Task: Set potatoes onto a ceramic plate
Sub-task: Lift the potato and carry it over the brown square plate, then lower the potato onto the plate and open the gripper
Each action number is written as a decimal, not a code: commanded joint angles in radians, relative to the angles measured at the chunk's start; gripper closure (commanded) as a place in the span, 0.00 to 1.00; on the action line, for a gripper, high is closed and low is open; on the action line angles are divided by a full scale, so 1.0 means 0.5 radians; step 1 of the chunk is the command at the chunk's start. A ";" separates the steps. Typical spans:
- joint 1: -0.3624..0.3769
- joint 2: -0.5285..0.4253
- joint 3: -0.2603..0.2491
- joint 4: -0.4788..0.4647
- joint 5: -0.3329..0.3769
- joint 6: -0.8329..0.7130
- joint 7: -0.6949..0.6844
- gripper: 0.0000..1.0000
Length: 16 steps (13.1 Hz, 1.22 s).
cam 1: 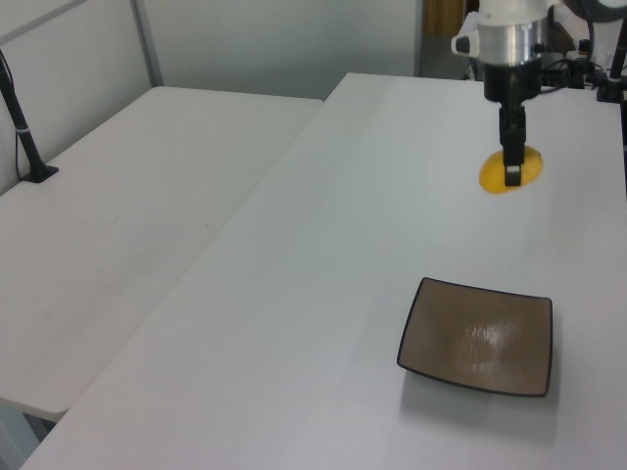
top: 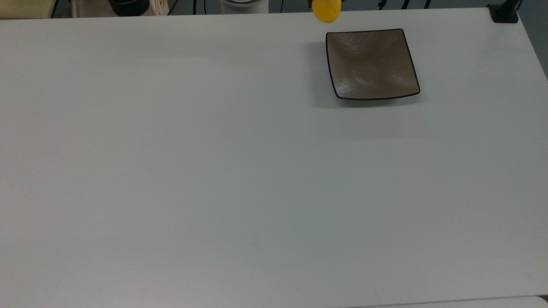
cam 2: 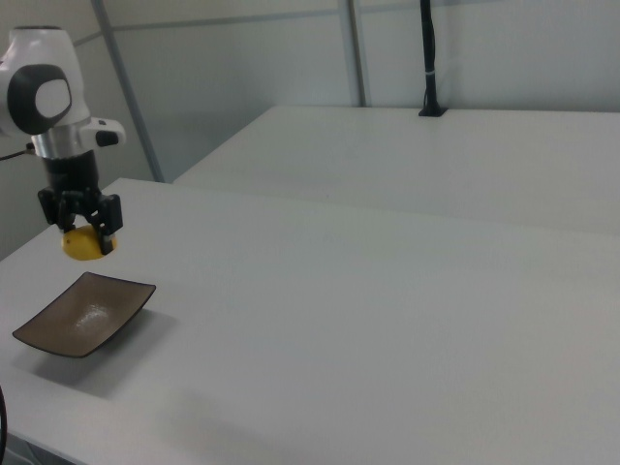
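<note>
A bright yellow potato (top: 326,11) hangs in the air at the top edge of the top view, just up and left of the ceramic plate (top: 370,64). My gripper (cam 1: 510,168) is shut on the potato (cam 1: 509,174), black fingers on either side. In the right view the gripper (cam 2: 85,232) holds the potato (cam 2: 85,246) above and just behind the plate (cam 2: 85,312). The square brown-grey plate (cam 1: 480,335) with its thin black rim lies bare on the white table.
The white table (top: 239,171) spreads wide to the top view's left and bottom. A black post base (top: 504,13) stands at the table's corner in the top view's upper right. A second white table (cam 1: 127,196) adjoins in the left view.
</note>
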 commanded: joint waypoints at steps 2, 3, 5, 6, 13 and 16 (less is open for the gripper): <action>0.083 0.081 0.137 -0.182 0.071 0.347 0.209 0.96; 0.083 0.106 0.174 -0.216 0.071 0.445 0.267 0.96; 0.086 0.167 0.244 -0.305 0.068 0.696 0.405 0.96; 0.086 0.195 0.284 -0.348 0.065 0.810 0.445 0.96; 0.129 0.440 0.407 -0.535 -0.186 1.471 0.746 0.89; 0.126 0.471 0.407 -0.529 -0.199 1.480 0.755 0.56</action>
